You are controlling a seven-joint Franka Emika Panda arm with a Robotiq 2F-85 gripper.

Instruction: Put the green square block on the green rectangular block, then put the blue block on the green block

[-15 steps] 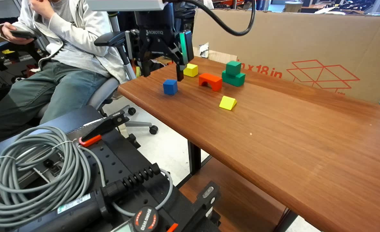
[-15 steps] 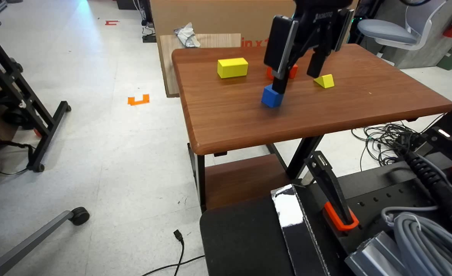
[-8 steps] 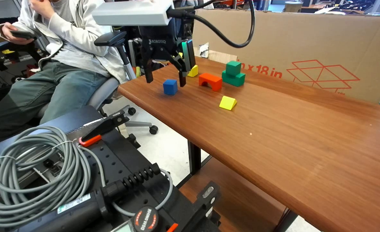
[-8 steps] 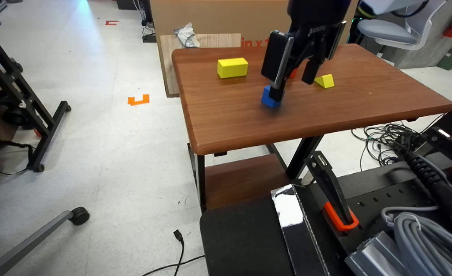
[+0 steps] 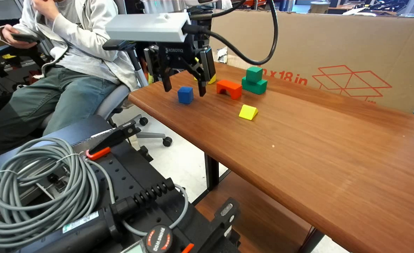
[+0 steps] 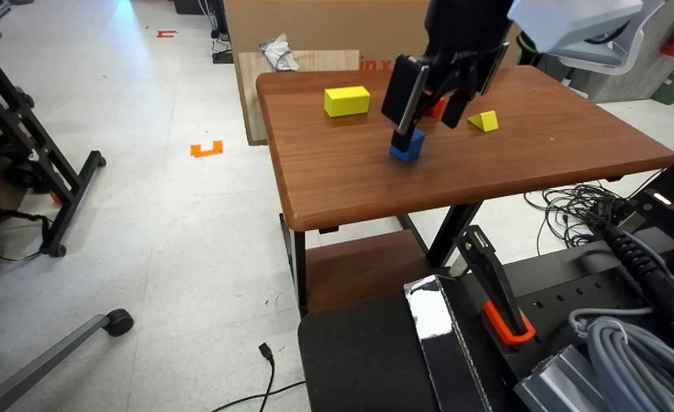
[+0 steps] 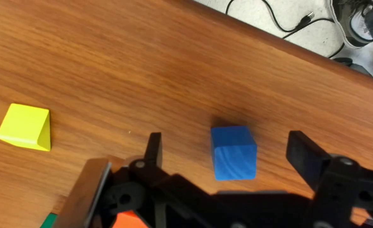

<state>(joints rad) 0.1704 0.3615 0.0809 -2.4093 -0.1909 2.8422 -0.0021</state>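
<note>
Pincer (image 5: pixel 185 90) spread apart over blue block (image 7: pixel 235 161), green square block (image 5: pixel 254 74) atop green rectangular block (image 5: pixel 256 87)

I make out a lab from here: coiled grey cable (image 5: pixel 85 188) and black perforated plate (image 5: pixel 121 186) off one edge of the brown wooden desk (image 5: pixel 316 158).

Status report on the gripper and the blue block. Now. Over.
Gripper open; wrist view shows blue block between fingers, gap each side. Green cube sits on long green block. Possible obstacle: red arch between blue block and green cube.
</note>
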